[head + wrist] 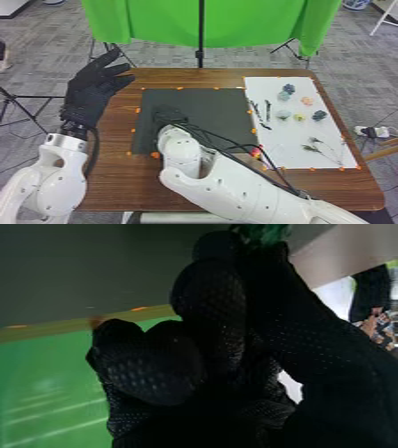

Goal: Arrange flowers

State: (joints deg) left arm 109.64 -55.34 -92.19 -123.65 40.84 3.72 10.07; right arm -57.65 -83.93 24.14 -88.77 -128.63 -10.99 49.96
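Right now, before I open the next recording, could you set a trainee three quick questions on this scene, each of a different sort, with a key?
1. True or false: the right robot hand is over the black mat.
2. The peach flower head lies on: A) the black mat; B) the white sheet; C) bare wood.
3. In the wrist view, what colour is the piece at the right robot hand's fingertips?

Key: 1. True. 2. B. 3. Green.

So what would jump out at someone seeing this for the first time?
Probably the bright green cloth hanging beyond the table. Then the left robot hand, black-gloved, on a white arm left of the dark mat. Next, the small flowers on the white sheet at the right.
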